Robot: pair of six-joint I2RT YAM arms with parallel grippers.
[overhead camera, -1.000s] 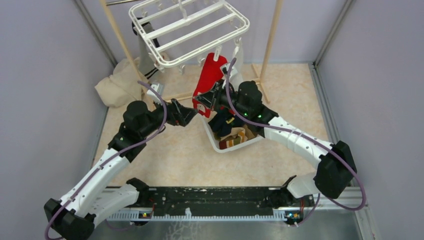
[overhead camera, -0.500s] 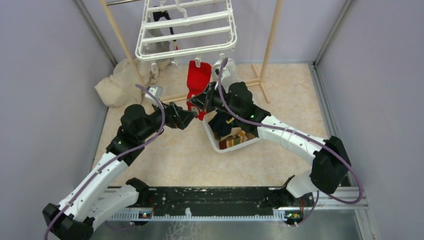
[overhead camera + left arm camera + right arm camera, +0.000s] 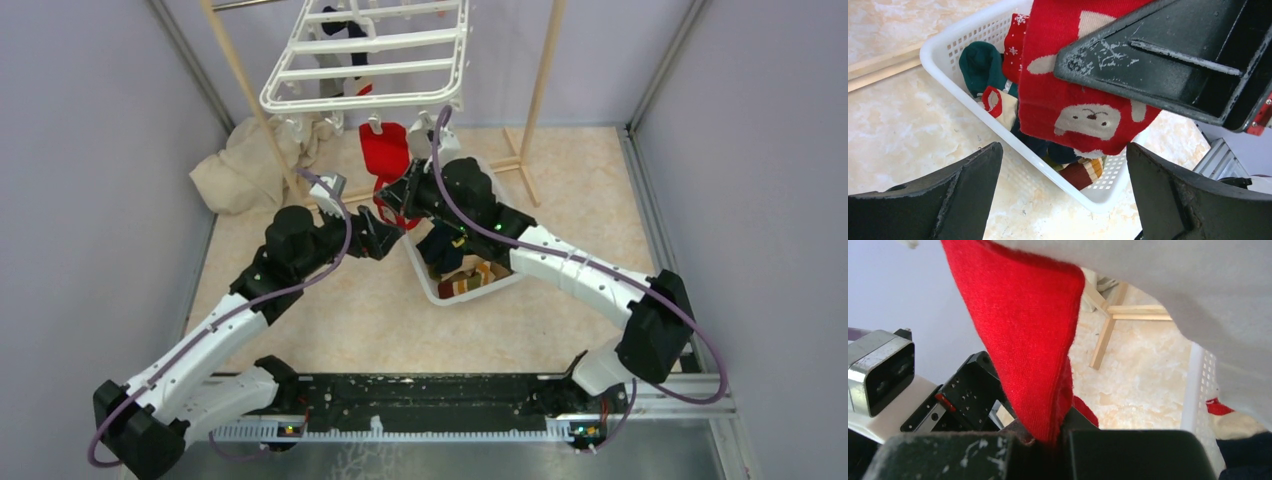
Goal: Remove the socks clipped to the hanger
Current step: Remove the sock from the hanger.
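White arms (image 3: 215, 335), purple cables (image 3: 436, 135), black left claw (image 3: 1063, 147).

Sock (image 3: 1033, 340): red knit cloth, fine ribbing, matt.
Basket (image 3: 948, 55): white perforated plastic, slight gloss.
Fingers (image 3: 943, 200): black, matt, scuffed.
Hanger (image 3: 330, 103): white plastic.
Poles (image 3: 545, 70): bare wood.

We record beige marbled tabletop (image 3: 340, 320). Directly on it: white slatted basket (image 3: 428, 285) near centre, standing flat; crumpled beige cloth heap (image 3: 235, 170) at far left corner; wooden rack feet (image 3: 522, 178) at rear, beyond basket.
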